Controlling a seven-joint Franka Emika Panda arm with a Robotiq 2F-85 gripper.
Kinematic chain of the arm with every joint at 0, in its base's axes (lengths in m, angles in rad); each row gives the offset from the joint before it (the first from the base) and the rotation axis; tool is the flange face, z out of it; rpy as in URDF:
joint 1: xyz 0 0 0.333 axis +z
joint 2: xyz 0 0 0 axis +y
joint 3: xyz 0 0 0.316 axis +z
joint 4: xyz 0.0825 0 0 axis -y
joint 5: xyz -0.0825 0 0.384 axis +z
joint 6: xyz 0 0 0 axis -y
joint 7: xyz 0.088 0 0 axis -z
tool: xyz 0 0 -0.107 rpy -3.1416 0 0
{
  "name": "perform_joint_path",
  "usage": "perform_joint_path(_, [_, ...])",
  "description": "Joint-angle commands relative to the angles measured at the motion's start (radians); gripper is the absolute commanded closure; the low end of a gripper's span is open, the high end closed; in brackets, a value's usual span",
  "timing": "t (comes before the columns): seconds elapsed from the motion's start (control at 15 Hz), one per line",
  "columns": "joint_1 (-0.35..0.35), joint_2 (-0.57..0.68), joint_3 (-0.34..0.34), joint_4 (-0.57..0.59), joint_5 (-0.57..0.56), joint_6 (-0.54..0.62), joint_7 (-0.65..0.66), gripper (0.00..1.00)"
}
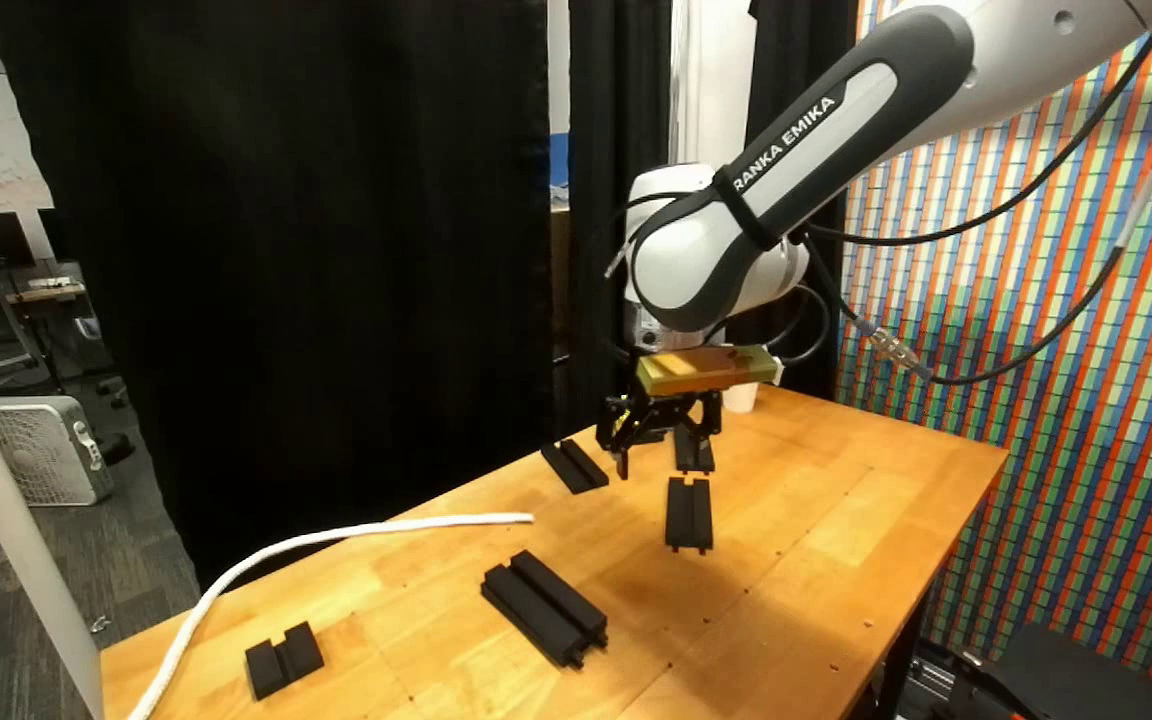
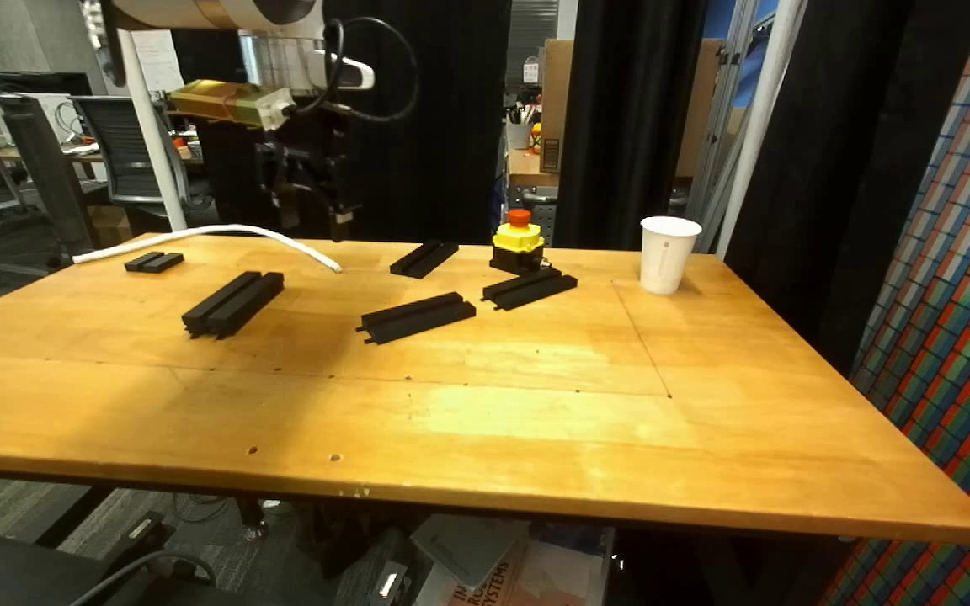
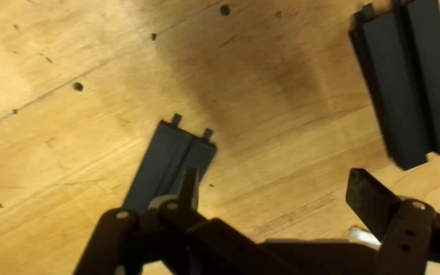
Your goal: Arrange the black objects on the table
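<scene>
Can count five black pieces (image 2: 428, 323), all on the table (image 2: 535, 438) below the gripper (image 3: 273, 179), itself parted wide and empty. Looks partly arranged at best: probably mostly left to line up, save for two bars (image 1: 678, 515) nearly end to end. In the wrist view, can find only two pieces, one partly behind a finger (image 3: 188, 189); in an exterior view, can also see a red-and-yellow button (image 2: 519, 237) and white cup (image 2: 668, 257), to one side of the gripper.
</scene>
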Motion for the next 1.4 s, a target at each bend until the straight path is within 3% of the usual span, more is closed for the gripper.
perform_joint_path(0.0, [-0.077, -0.023, -0.039, -0.062, 0.01, 0.054, 0.048, 0.0])
perform_joint_path(0.4, [-0.132, 0.093, -0.072, -0.047, 0.075, 0.158, 0.063, 0.0])
perform_joint_path(0.93, [-0.092, 0.244, -0.069, 0.027, 0.132, 0.183, 0.1, 0.0])
perform_joint_path(1.33, [-0.07, 0.305, -0.089, 0.084, 0.112, 0.183, 0.149, 0.0])
